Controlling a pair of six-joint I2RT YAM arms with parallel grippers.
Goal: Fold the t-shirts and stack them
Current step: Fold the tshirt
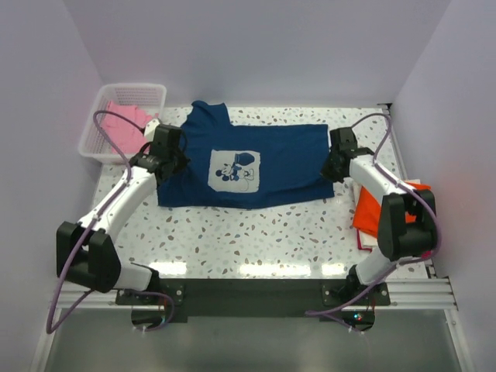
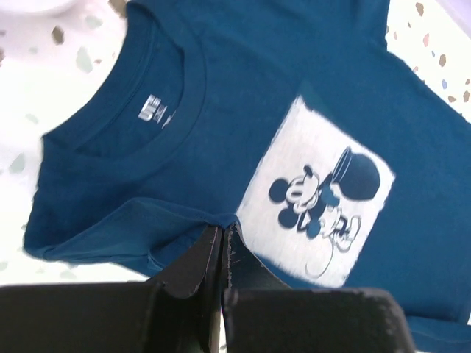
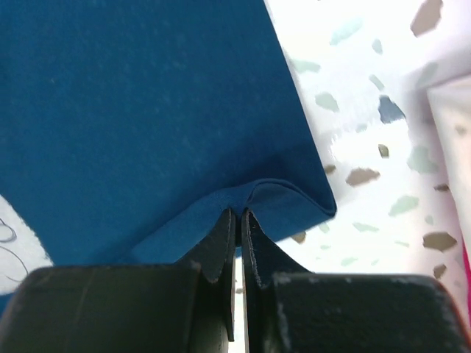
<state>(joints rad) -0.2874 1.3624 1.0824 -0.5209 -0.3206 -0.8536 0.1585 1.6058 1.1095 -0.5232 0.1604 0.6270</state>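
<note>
A navy t-shirt (image 1: 287, 163) with a pale square cartoon print (image 1: 235, 172) lies spread across the middle of the table, collar to the left. My left gripper (image 1: 172, 159) is at its left side, shut on a pinched fold of navy cloth (image 2: 221, 110) between the collar and the print (image 2: 324, 198). My right gripper (image 1: 335, 167) is at the shirt's right edge, shut on a raised fold of the hem (image 3: 280, 195). An orange t-shirt (image 1: 370, 208) lies folded at the right edge of the table. A pink t-shirt (image 1: 128, 116) sits in the basket.
A white lattice basket (image 1: 132, 87) stands at the back left corner of the speckled table (image 1: 256, 232). White walls close in the back and both sides. The right arm's elbow hangs over the orange t-shirt.
</note>
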